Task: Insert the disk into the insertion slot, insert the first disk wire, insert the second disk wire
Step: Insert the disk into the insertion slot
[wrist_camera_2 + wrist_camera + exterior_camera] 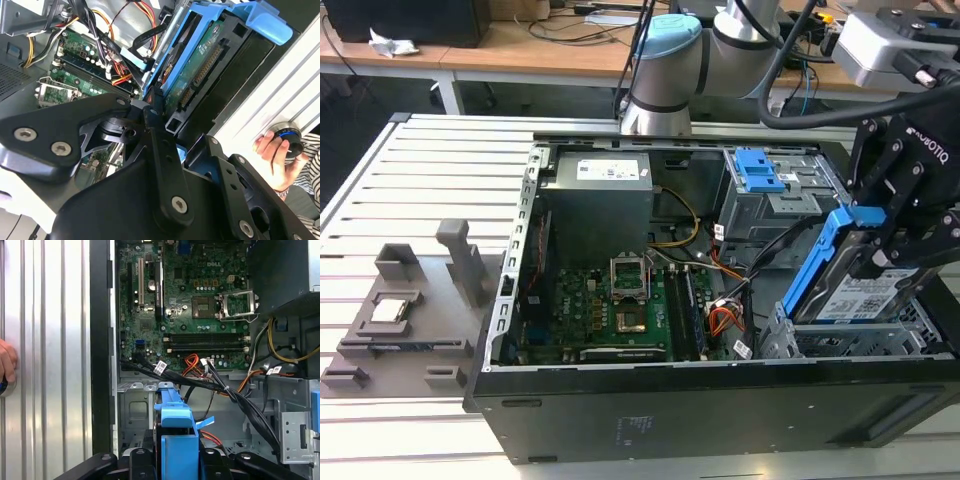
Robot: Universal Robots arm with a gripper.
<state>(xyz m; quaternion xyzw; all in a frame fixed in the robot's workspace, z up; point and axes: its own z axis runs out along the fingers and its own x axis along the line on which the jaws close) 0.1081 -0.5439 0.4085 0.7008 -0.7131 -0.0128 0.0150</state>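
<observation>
Our gripper [876, 258] is clamped on the disk [848, 296], which sits in its blue carrier [820, 262]. We see the disk steeply tilted, with its long axis running from the carrier's upper end down toward the insertion slot [840, 342] at the exterior view's right. We cannot tell whether the lower end touches the cage. Its label faces the exterior camera. Just beyond stands the taller cage [775, 195] with a blue latch, then the motherboard [610, 305] — all inside the open computer case [650, 425] on a ribbed metal table [410, 170]. A person's hand [274, 150] lies at the table's edge.
</observation>
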